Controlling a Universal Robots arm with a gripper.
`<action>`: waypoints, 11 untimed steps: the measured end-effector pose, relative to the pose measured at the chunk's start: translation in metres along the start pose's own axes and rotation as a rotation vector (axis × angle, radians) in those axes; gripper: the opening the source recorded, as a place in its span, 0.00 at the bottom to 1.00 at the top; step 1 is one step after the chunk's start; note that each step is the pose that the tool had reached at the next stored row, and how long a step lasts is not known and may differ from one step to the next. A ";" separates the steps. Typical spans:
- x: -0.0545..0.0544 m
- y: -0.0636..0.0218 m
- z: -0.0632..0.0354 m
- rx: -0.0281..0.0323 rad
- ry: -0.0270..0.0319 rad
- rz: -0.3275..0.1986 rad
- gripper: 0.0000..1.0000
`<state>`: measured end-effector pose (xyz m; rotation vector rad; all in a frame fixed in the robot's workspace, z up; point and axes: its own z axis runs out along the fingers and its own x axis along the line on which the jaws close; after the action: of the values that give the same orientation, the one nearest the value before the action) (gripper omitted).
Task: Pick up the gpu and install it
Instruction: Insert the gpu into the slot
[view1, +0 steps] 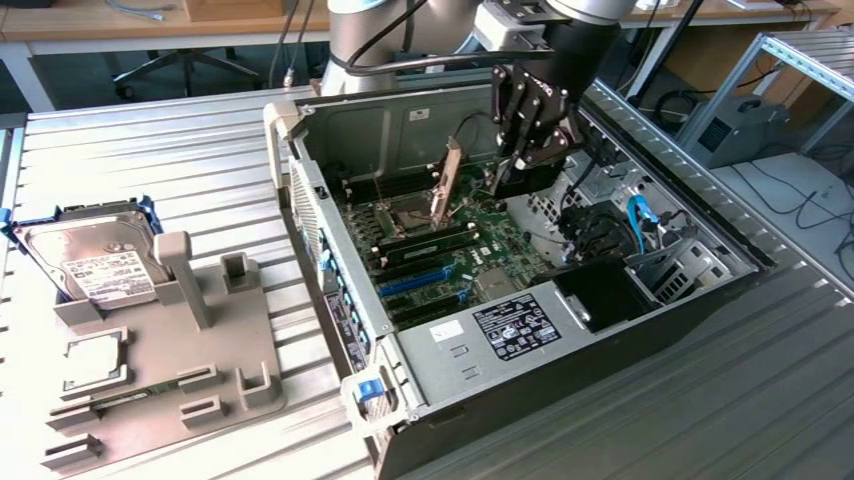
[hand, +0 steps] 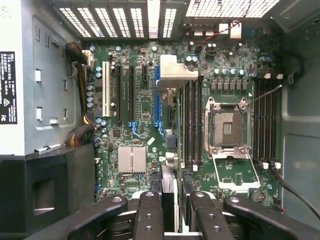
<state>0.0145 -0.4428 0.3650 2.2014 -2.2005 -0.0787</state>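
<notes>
Black fingers (hand: 149, 215) of the gripper (hand: 176, 197) are framing the near edge of the wrist view. They are appearing to clamp the gpu (hand: 172, 80) edge-on between them, its silver bracket pointing toward the vented rear wall of the computer case (view1: 300, 150). Seen from the wrist, the card is hanging above the motherboard (hand: 142, 107), between the long blue slot (hand: 157, 95) and the memory slots (hand: 192, 120) that are flanking the open processor socket (hand: 225, 125).

In the exterior view the arm is reaching down into the open case, which is lying on its side on the ribbed metal table (view1: 160, 150), with the power supply (view1: 514, 325) sitting at its near end. On the exterior view's left, the grey fixture tray (view1: 160, 400) is carrying the hard drive (view1: 94, 255), well apart from the case.

Judging by this, the pick-up is looking complete, with the card being held inside the case. The installation itself is looking unfinished: the bracket is appearing to float clear of the board rather than sitting in a slot. The card's lower edge is being hidden, so that reading is staying a judgement.
</notes>
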 end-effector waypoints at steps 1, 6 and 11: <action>0.000 0.0000 0.0000 0.0002 0.0000 0.000 0.27; 0.000 0.0000 0.0001 0.0182 0.0001 0.000 0.27; 0.000 0.0002 0.0013 0.0184 -0.0006 0.012 0.27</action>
<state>0.0142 -0.4428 0.3637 2.1975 -2.2237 -0.0591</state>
